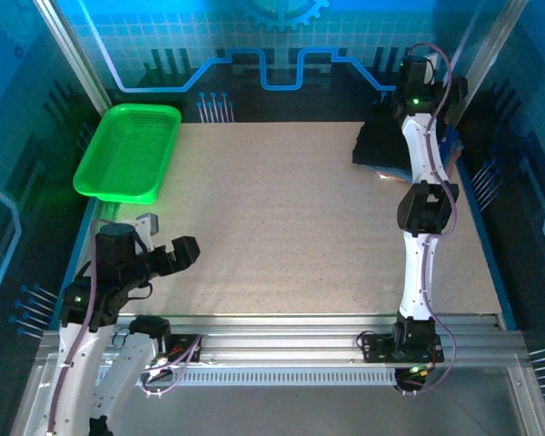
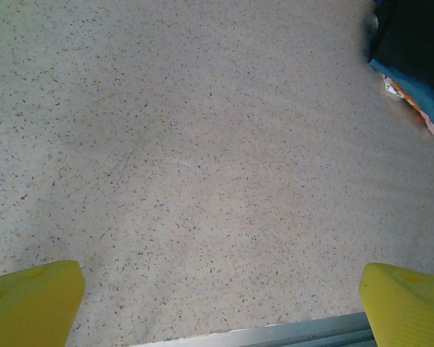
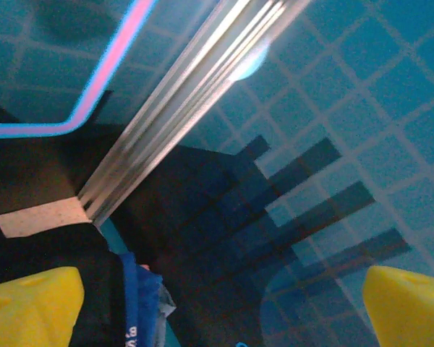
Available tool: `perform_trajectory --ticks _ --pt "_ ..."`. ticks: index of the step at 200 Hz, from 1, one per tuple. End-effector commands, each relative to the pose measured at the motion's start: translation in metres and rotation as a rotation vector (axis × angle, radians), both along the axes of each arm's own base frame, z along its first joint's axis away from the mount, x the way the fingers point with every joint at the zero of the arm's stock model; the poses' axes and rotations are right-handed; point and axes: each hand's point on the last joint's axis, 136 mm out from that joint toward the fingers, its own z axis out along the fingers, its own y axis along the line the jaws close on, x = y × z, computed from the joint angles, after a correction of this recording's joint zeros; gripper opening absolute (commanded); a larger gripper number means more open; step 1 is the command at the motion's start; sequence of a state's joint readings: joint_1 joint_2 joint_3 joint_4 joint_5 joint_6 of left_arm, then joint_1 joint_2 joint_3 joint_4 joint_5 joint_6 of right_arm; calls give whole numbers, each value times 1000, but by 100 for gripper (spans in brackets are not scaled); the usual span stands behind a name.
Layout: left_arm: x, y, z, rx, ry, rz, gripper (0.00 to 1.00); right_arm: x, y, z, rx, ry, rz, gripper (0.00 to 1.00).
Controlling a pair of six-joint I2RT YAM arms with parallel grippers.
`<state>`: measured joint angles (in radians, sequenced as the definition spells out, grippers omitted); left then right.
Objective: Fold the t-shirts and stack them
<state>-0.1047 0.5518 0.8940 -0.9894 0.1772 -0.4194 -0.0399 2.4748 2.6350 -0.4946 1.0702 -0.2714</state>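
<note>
The black t-shirt [image 1: 380, 143] lies folded at the table's far right, on top of folded blue t-shirts [image 2: 422, 101]. In the left wrist view the black t-shirt [image 2: 412, 40] fills the top right corner. My right gripper [image 1: 420, 71] hangs above and behind this stack, pointing at the back right corner. Its yellow fingertips stand wide apart, open, with nothing between them [image 3: 220, 303]. Below them are the black t-shirt [image 3: 50, 246] and a blue t-shirt's edge with white lettering [image 3: 139, 303]. My left gripper [image 1: 183, 250] hovers open over bare table near the front left [image 2: 220, 303].
A green plastic basket [image 1: 127, 150] stands at the back left corner. Aluminium posts and blue patterned walls enclose the table [image 1: 282, 227]. A metal rail [image 1: 300, 350] runs along the near edge by the arm bases.
</note>
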Motion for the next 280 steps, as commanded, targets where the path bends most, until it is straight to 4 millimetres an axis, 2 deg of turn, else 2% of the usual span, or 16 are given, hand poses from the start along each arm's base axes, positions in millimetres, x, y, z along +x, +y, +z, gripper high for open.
perform_trajectory --ticks 1,40,43,54,72,73,80,90,109,147,174,195,216,232,247,280 --pt "-2 -2 -4 -19 23 -5 99 -28 -11 40 64 -175 -104 100" --pt "0 -3 -5 -25 22 -5 99 -67 -20 43 283 -282 -158 100" --pt "0 -3 -4 -25 20 -6 99 -74 -18 53 306 -308 -151 100" --pt "1 -5 -3 -33 14 -13 99 -85 -13 58 372 -335 -134 100" --pt "3 -11 1 -61 -12 -39 99 -99 14 66 486 -360 15 100" --pt "4 -12 2 -62 -14 -40 99 -98 16 59 491 -346 19 100" --pt "6 -12 4 -71 -22 -38 99 -108 28 73 505 -401 96 100" --pt "10 -13 9 -84 -44 -29 99 -122 46 65 552 -412 214 100" --pt "20 -13 18 -102 -80 -10 99 -172 68 60 593 -410 341 100" --pt "46 -14 19 -80 -76 12 99 -285 107 19 669 -253 509 100" --pt "61 -26 11 51 -68 -19 99 -360 153 -34 873 -146 621 100" --pt "72 -42 0 130 -72 -50 99 -400 187 -86 1037 -71 679 100" --pt "85 -37 -24 194 -77 -5 99 -394 203 -90 958 -105 778 100" --pt "100 -23 -30 278 -124 47 99 -381 207 -123 941 4 725 100" --pt "115 5 -32 341 -190 187 99 -362 206 -160 893 76 661 100" --pt "150 73 -45 264 -288 423 99 -299 202 -141 678 -77 725 100"
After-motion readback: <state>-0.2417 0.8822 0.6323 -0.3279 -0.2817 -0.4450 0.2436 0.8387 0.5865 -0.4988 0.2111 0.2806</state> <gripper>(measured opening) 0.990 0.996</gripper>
